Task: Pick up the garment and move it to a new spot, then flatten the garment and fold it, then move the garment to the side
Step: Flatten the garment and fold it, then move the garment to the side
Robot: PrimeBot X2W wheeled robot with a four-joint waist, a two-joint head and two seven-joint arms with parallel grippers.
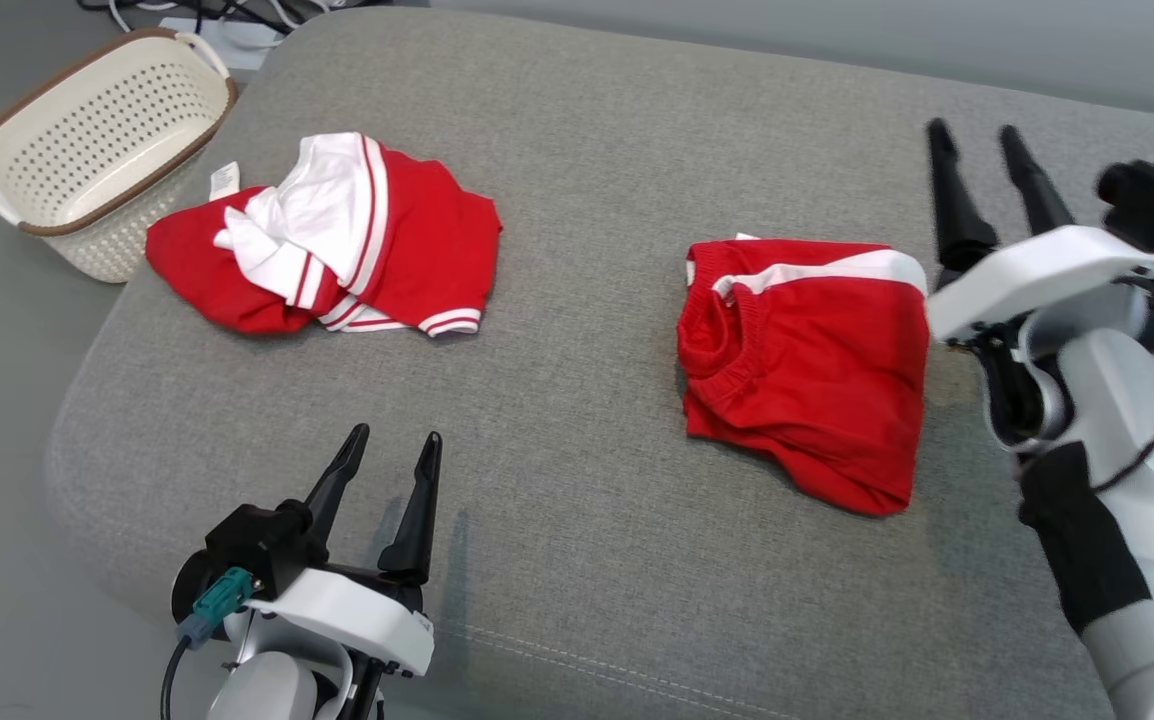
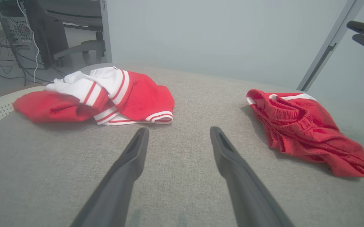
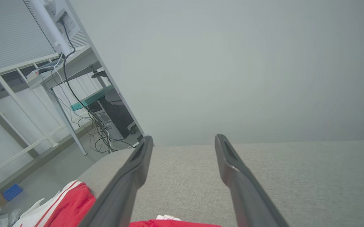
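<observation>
Right gripper [image 1: 977, 140], fingers spread and empty, sits just beside the folded red garment [image 1: 807, 390] without touching it; left gripper [image 1: 397, 437], likewise spread and empty, is over the grey cushion [image 1: 577, 560].

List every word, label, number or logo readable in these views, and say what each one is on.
No text is readable in any view.
White tag on the crumpled red-and-white garment: too small to read.
White label on the grey device above the desk: blurred.
Folded red garment: no print showing.
</observation>
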